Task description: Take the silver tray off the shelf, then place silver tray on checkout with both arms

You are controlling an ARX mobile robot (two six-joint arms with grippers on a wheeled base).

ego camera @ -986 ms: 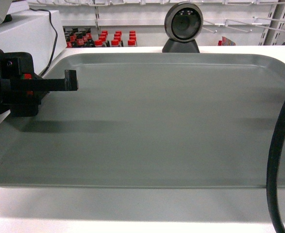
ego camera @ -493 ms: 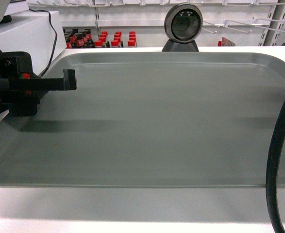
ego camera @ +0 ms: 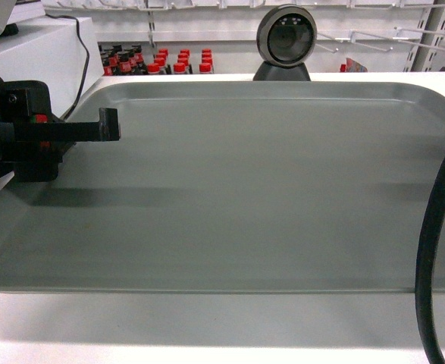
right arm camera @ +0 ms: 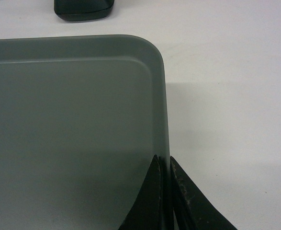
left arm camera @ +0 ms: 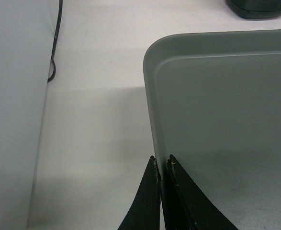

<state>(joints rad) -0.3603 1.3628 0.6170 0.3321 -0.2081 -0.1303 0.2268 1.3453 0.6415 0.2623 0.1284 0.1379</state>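
The left gripper (left arm camera: 162, 165) and the right gripper (right arm camera: 164, 165) each pinch a side rim of the silver tray (ego camera: 245, 189), which sits over the white checkout (ego camera: 207, 326), with the round scanner (ego camera: 286, 36) behind it.

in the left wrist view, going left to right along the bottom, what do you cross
Grey side wall → bare white checkout top → left pincer, its two black fingers pinching the rim → silver tray floor, running to the right edge.
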